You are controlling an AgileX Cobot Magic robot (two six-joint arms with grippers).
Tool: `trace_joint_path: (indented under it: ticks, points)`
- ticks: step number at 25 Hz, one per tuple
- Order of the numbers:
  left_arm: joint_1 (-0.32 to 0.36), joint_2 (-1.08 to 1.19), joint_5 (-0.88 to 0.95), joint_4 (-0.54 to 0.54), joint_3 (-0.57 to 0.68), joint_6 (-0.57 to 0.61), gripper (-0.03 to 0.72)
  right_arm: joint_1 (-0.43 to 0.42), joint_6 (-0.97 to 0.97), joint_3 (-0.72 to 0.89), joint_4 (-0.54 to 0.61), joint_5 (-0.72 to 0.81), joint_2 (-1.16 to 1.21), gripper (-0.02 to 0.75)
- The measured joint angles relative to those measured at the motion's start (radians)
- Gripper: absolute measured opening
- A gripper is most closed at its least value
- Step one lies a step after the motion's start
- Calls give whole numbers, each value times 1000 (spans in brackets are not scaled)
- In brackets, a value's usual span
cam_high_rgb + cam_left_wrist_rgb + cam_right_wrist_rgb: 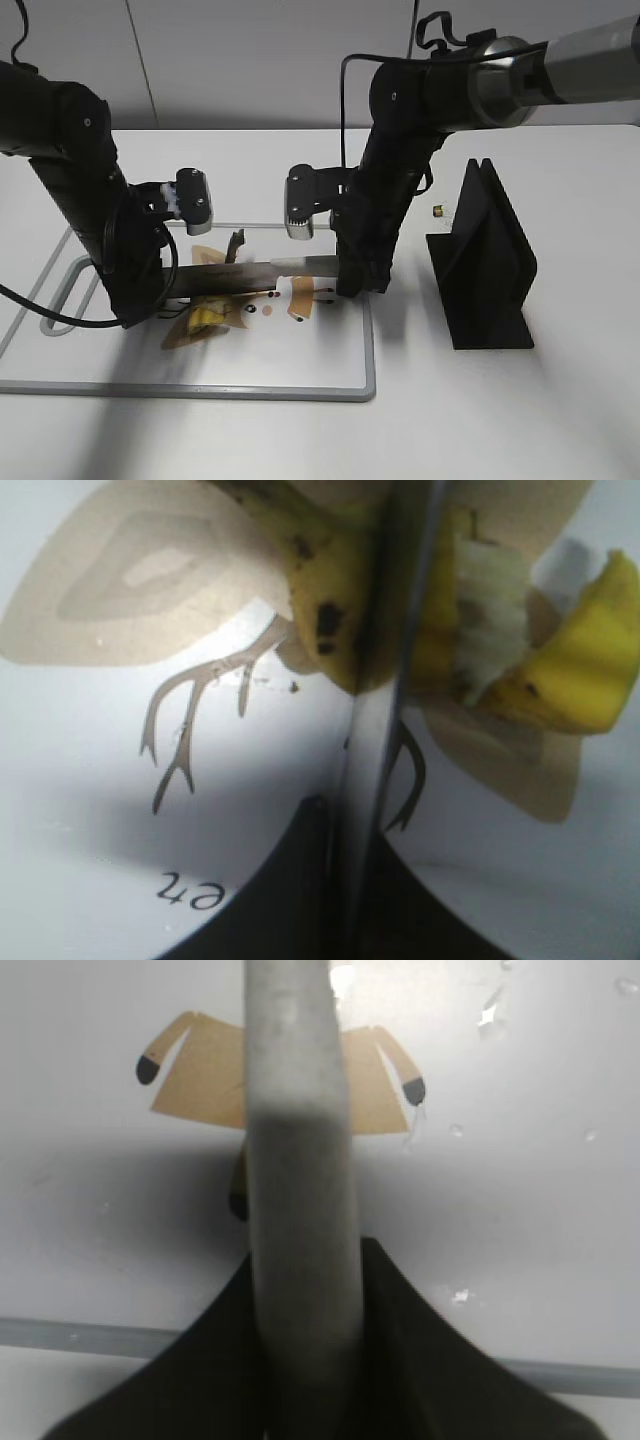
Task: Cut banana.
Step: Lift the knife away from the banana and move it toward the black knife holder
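A yellow banana (205,318) lies on the white cutting board (300,365), partly torn open with white flesh showing in the left wrist view (330,600). A knife (240,275) lies level across it, its blade pressing into the banana (385,680). My right gripper (350,275) is shut on the knife's grey handle (300,1160). My left gripper (165,290) is closed on the far end of the blade, which runs between its jaws (365,825). The right gripper's jaws (305,1260) flank the handle.
The board has a grey rim and a brown reindeer print (190,730). A black knife stand (485,260) is upright to the right of the board. A small brass object (437,211) lies on the table behind it.
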Motion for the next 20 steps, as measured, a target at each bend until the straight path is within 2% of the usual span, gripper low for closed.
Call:
trace_joint_path:
  ticks: [20]
  points:
    - [0, -32, -6, -5, 9, 1, -8, 0, 0, -20, -3, 18, -32, 173]
